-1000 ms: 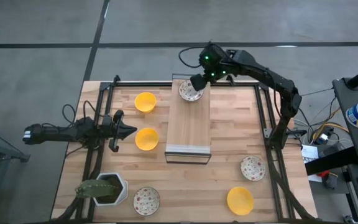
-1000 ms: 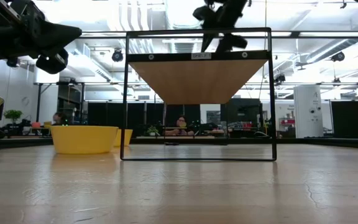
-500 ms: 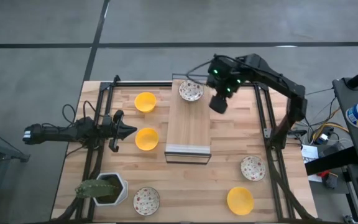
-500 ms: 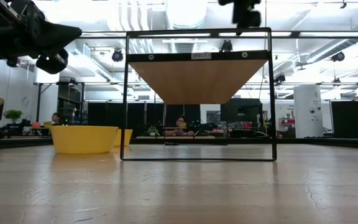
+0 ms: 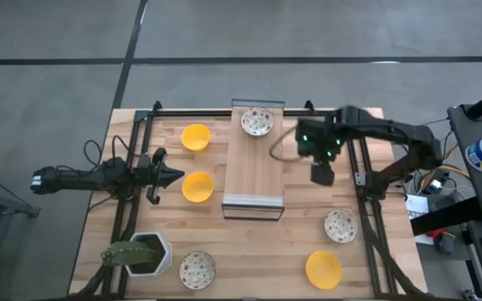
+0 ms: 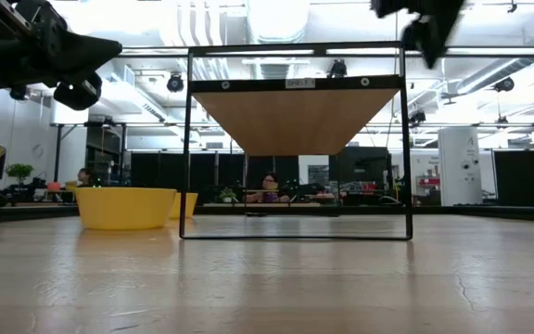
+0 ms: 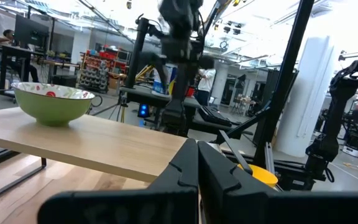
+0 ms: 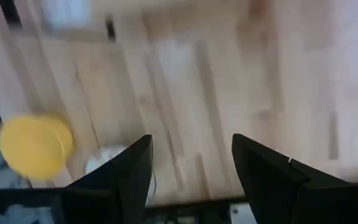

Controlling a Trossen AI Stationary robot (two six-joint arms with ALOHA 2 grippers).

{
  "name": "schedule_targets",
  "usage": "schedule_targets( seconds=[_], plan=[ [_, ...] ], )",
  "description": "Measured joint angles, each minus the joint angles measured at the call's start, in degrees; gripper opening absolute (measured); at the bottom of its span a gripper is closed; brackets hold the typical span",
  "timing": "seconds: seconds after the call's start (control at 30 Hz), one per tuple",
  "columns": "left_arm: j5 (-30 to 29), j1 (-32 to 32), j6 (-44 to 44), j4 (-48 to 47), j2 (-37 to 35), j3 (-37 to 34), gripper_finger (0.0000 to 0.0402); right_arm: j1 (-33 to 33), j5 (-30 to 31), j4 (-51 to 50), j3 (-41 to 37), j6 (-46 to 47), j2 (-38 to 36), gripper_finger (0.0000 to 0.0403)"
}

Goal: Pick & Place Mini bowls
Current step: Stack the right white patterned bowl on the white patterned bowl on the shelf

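A speckled mini bowl point(image 5: 257, 123) sits on the far end of the raised wooden shelf point(image 5: 253, 180). Two yellow bowls point(image 5: 195, 137) point(image 5: 197, 187) rest on the table left of the shelf. Near the right near corner lie a speckled bowl point(image 5: 340, 226) and a yellow one point(image 5: 323, 269); another speckled bowl point(image 5: 197, 269) sits by the near edge. My right gripper point(image 5: 322, 174) hangs open and empty above the table, right of the shelf; its wrist view shows a yellow bowl point(image 8: 35, 145) and a speckled bowl point(image 8: 104, 163) below. My left gripper point(image 5: 176, 176) waits shut beside the middle yellow bowl.
A black metal frame point(image 5: 358, 180) runs round the table and a separate thin one carries the shelf above the surface. A white hexagonal pot with a cactus point(image 5: 141, 253) stands at the near left corner. Bare wood lies between the shelf and the right-hand bowls.
My right gripper has drawn away from the speckled bowl on the shelf's far end, swinging toward the table's right and near edges until it is off the shelf. The bowl has stayed on the shelf.
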Motion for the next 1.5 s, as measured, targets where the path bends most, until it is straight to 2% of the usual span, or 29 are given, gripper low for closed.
schedule_targets(
  seconds=[0.3,0.6,0.9,1.1,1.5],
  plan=[
    [-0.01,-0.01,0.01,-0.01,0.0,-0.01,0.0,7.8,-1.11,2.32,-18.4,1.2,-5.94,0.0214],
    [-0.01,0.0,0.0,-0.01,0.0,-0.02,0.0,15.33,-6.64,12.65,-31.98,9.55,-7.66,0.0214],
    [-0.01,0.0,0.0,0.0,0.0,0.0,0.0,19.22,-6.69,16.9,-38.75,11.43,-5.76,0.0214],
    [-0.01,0.0,0.0,-0.01,0.0,-0.01,0.0,19.33,-8.31,23.42,-42.99,13.97,-5.76,0.0214],
    [-0.01,-0.02,0.0,-0.01,0.0,0.0,0.0,19.3,-9.39,26.91,-46.83,14.67,-5.74,0.0204]
  ],
)
